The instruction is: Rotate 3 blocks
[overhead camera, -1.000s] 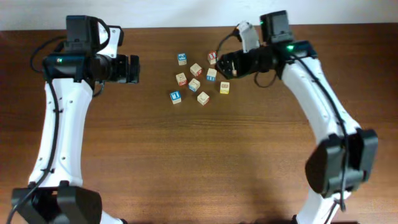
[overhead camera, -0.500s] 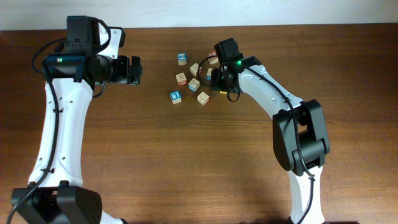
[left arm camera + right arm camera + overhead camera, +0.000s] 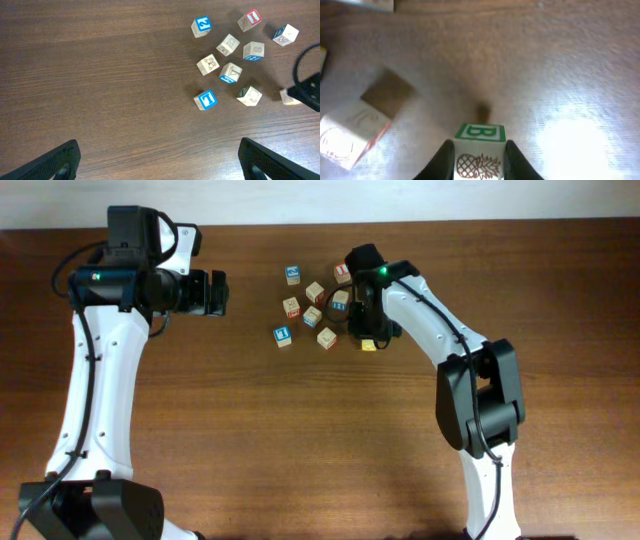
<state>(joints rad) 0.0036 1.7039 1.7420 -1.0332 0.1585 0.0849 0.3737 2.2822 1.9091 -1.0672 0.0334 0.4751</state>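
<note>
right tool (image 3: 480, 164): clamps B block (image 3: 480, 150), apparently | left tool (image 3: 161, 161): jaws wide apart

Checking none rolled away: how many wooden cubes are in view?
10. Nine loose cubes lie clustered on the table; the B cube sits in the right gripper beside them. The overhead view hides one under the right arm.

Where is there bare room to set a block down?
Free: the bare table between both arms, below the block cluster; also the strip from left gripper to cluster. Crowded: the cluster's right edge, where the right gripper holds the pineapple block.
</note>
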